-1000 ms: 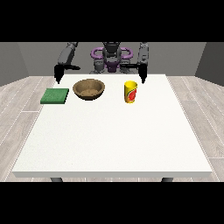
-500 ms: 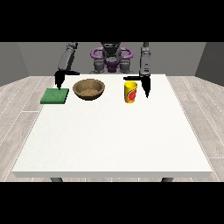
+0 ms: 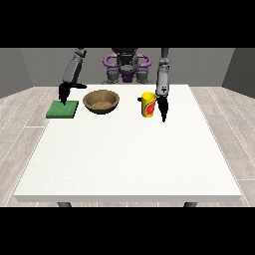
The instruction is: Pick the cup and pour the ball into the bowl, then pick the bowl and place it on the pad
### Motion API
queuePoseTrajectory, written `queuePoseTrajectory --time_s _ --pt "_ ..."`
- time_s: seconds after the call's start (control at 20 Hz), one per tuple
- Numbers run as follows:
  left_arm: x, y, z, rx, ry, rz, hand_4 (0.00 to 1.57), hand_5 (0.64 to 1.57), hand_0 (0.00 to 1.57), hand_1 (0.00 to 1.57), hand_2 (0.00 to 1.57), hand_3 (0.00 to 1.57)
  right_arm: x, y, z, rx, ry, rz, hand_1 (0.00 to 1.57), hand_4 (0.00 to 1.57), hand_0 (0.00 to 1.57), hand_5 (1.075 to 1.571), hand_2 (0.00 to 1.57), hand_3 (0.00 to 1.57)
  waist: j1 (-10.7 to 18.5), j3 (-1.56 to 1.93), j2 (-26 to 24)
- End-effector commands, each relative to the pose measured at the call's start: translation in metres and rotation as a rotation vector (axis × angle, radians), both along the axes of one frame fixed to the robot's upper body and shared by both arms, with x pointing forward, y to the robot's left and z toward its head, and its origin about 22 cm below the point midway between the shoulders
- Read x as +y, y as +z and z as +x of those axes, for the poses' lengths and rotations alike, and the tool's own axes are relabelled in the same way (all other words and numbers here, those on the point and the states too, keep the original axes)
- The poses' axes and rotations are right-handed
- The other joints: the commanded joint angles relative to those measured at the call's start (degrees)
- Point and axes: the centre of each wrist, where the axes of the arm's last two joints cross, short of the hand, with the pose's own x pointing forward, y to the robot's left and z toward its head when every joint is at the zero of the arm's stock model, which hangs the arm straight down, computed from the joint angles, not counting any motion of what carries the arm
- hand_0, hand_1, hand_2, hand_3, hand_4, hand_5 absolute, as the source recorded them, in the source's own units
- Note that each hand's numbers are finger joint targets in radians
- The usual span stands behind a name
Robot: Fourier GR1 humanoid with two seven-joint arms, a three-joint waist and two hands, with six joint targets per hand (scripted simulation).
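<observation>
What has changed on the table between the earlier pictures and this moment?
The hand at the view's right has come down from beside the robot's body and now hangs beside the yellow cup, fingers pointing down, not yet holding it. The hand at the view's left has lowered toward the green pad. The cup, the wooden bowl and the pad stayed in place.

- The ball cannot be made out inside the cup (image 3: 147,105).
- Whether the fingers (image 3: 164,110) just beside the cup touch it is unclear.
</observation>
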Motion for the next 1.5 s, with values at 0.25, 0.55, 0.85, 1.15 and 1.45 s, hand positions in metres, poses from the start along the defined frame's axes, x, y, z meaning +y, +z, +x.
queuePoseTrajectory --time_s 0.25,0.55,0.85,1.15,1.45 --pt "0.013 0.012 0.010 -0.119 0.178 0.102 1.11 1.560 1.35 1.35 1.57 1.57 -0.037 0.022 0.005 -0.105 0.003 -0.024 0.00 0.00 0.00 1.543 0.00 0.00 -4.33 0.08 6.40" --pt "0.022 0.003 -0.003 -0.049 0.284 0.124 1.20 1.529 1.37 1.37 1.57 1.57 -0.045 0.056 0.017 -0.117 0.025 -0.067 0.00 0.16 0.00 1.549 0.26 0.00 -6.71 0.03 6.59" --pt "0.016 0.023 0.000 0.012 0.404 0.398 1.25 1.530 1.39 1.39 1.57 1.57 -0.022 0.035 0.028 0.038 0.062 -0.039 0.00 0.23 0.00 1.553 0.21 0.12 -8.46 0.25 -3.43" --pt "-0.014 0.018 0.007 0.062 0.423 0.686 1.21 1.557 1.43 1.43 1.57 1.57 -0.016 0.044 0.048 0.078 0.067 -0.047 0.00 0.32 0.00 1.553 0.25 0.00 -7.38 0.28 -7.27" --pt "-0.048 -0.019 -0.010 0.135 0.329 1.031 1.14 1.570 1.41 1.41 1.57 1.57 -0.025 0.004 0.029 0.218 0.003 -0.020 0.00 0.34 0.00 1.551 0.20 0.15 -2.62 0.44 -15.62"
